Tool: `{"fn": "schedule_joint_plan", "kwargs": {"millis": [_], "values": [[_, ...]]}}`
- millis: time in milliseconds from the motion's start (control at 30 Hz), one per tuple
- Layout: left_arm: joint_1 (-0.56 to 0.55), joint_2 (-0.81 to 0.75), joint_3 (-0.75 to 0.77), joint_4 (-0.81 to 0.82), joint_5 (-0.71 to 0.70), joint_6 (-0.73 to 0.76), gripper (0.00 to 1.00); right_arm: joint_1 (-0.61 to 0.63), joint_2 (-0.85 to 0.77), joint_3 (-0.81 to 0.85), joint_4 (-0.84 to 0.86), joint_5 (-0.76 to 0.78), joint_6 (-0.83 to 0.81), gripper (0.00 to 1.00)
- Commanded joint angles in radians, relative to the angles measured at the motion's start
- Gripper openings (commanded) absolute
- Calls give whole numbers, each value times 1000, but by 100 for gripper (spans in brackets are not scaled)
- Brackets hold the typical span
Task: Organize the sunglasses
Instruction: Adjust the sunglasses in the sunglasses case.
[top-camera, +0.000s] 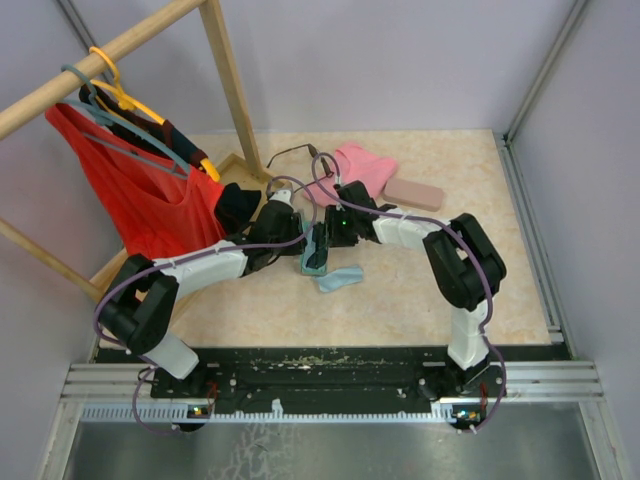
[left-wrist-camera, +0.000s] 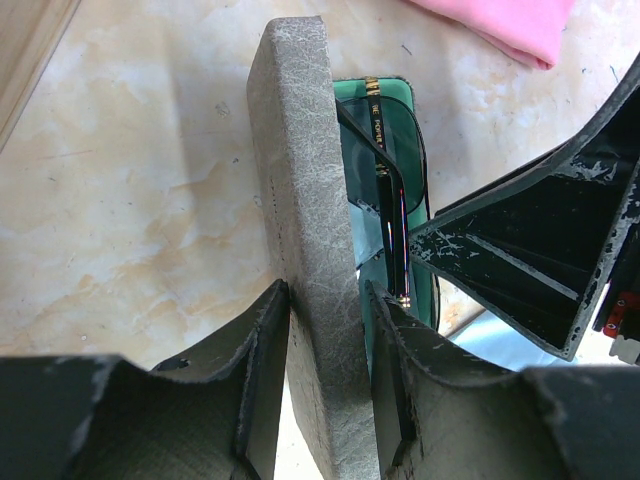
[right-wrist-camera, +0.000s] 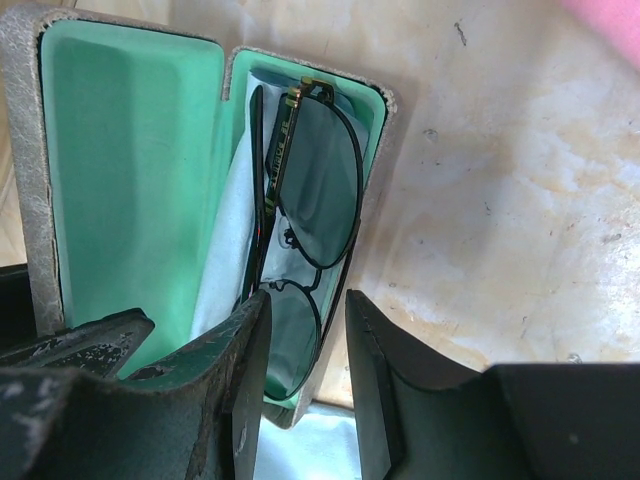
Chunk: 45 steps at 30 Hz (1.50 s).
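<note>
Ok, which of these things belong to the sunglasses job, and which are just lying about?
Job: sunglasses; open grey case holding them, lid clamped in left pincer; pink case; loose blue cloth.
Lying about: red garment; hangers; wooden rack; pink cloth.

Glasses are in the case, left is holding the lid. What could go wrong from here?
1. The glasses lie slanted on the cloth and one arm seems to ride high; closing the lid may pinch it.
2. The right fingers straddle the rim of the case beside the lower lens; pulling out could drag the glasses along.
3. The left fingers clamp only the lid's edge, so it might slip.
</note>
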<state>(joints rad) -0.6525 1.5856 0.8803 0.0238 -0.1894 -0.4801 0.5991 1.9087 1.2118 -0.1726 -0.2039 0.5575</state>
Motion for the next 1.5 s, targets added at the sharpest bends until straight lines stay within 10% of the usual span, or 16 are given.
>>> {"fn": "schedule_joint_plan", "kwargs": {"millis": [0, 1467], "values": [[4, -2, 20, 13, 5, -2, 42, 5, 5, 11, 45, -16, 17, 37], [4, 7, 26, 15, 17, 1, 41, 7, 24, 45, 28, -34, -7, 10]]}}
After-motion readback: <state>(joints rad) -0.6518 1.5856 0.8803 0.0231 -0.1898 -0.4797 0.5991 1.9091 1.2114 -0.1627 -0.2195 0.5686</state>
